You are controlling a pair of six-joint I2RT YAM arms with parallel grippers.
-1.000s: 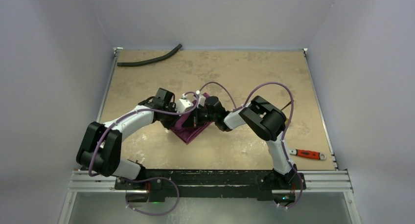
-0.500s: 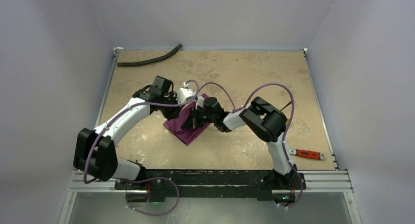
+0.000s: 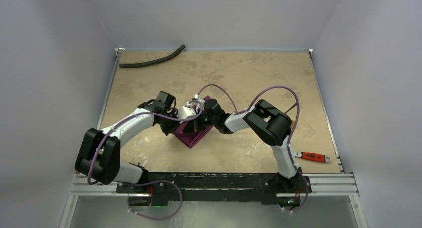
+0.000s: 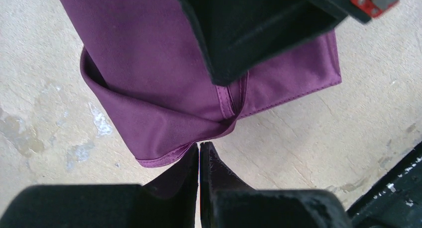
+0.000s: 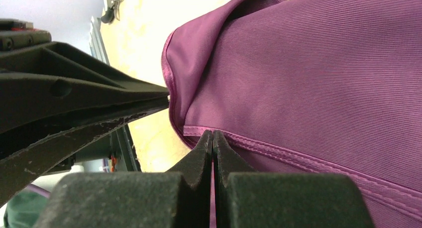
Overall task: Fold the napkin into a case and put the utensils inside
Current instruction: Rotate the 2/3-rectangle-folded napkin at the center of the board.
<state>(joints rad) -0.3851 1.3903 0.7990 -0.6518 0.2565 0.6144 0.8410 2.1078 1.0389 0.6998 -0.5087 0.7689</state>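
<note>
The plum-purple napkin (image 3: 192,134) lies folded into a small thick rectangle at the middle of the table, between both wrists. In the left wrist view my left gripper (image 4: 199,146) is shut, its tips pinching the napkin (image 4: 164,73) at the near edge, where a looped fold is drawn to a point. My right gripper (image 5: 213,133) is shut on the stitched hem of the napkin (image 5: 318,78), with a pink sliver of cloth between its jaws. The two grippers meet tip to tip over the cloth. The utensils seem to be partly in view at the right.
A long black hose (image 3: 152,60) lies at the far left of the table. A red-handled tool (image 3: 312,157) sits near the front right edge. A thin dark rod (image 3: 292,107) pokes out behind the right arm's elbow. Purple cables loop above both arms.
Half a second ago the left gripper rose and lifted a flap of the napkin. It has now come back down onto the cloth. The right arm has barely moved.
</note>
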